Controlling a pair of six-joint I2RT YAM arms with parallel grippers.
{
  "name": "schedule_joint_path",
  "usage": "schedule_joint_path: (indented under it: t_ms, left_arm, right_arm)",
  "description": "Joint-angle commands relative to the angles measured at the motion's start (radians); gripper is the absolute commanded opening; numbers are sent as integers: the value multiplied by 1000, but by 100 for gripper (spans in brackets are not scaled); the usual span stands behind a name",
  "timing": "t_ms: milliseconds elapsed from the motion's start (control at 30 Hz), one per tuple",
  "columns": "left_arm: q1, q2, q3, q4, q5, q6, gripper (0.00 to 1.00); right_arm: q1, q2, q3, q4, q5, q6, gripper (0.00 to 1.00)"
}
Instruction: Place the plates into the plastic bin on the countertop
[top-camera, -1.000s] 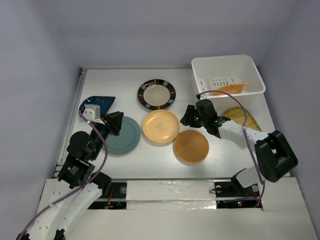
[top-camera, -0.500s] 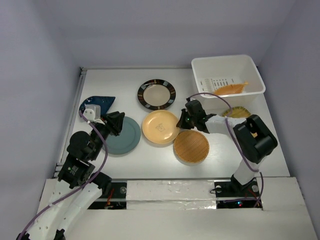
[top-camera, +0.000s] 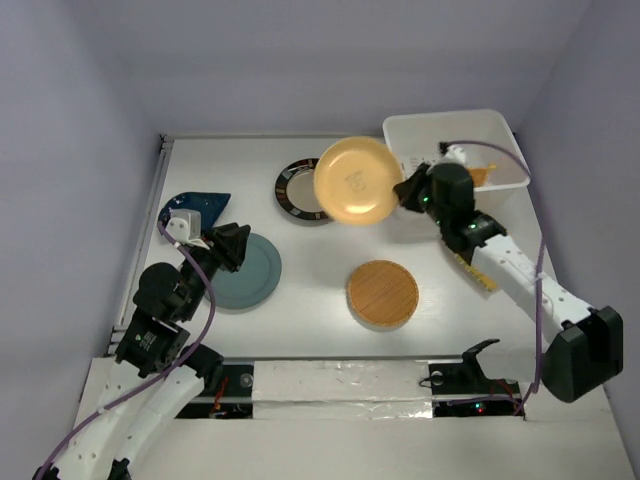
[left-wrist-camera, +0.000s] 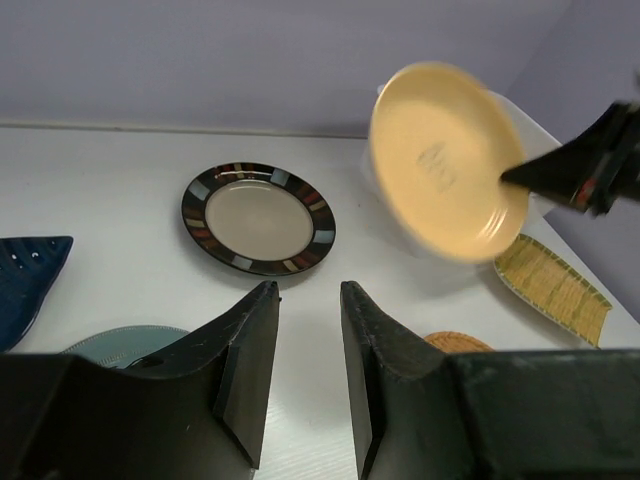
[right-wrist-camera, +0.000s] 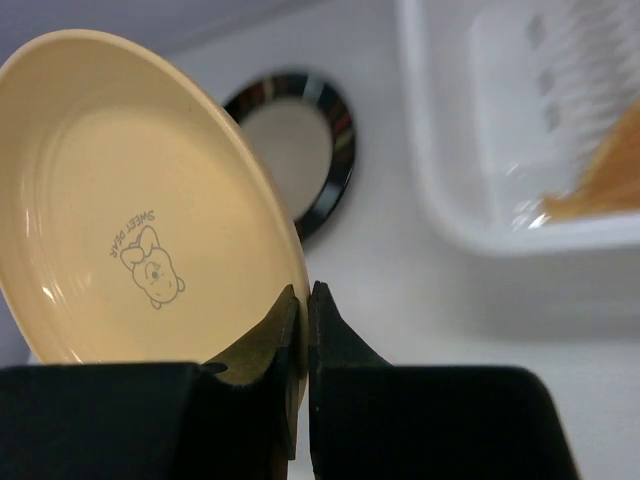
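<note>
Beside the plastic bin (top-camera: 445, 117), my right gripper (right-wrist-camera: 303, 310) pinched the yellow plate (right-wrist-camera: 140, 200) tight by its rim, aloft; next, I judged, it had to clear the bin's wall.

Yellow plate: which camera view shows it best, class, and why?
Right wrist: the yellow plate is largest there, its printed cartoon sharp, its rim pinched by the right gripper. Top external shows it raised near the plastic bin; left wrist shows it blurred.
</note>
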Motion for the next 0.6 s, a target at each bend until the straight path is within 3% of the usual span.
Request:
schedule_joint_path:
  t_ms: [0,133,433,533,567]
  left_arm:
    - [4,-10,37,29,9,-5,29]
    - [4,-16,37,30,9,-5,29]
    - [4,-28,36,30,16,-5,30]
    - [4,-31,36,30,16,-5,30]
    - [4,-31,36,30,16,-5,30]
  right_arm:
    - [-196,-41,103,-19,79,-21,0]
    - [-331,37,223,-75,137,-23,0]
    - [-483,265,408,-158,160,-3,0]
    - [-484,270,427,-168,185,-18,22]
    - [-484,264,425,-162,188,-21,37]
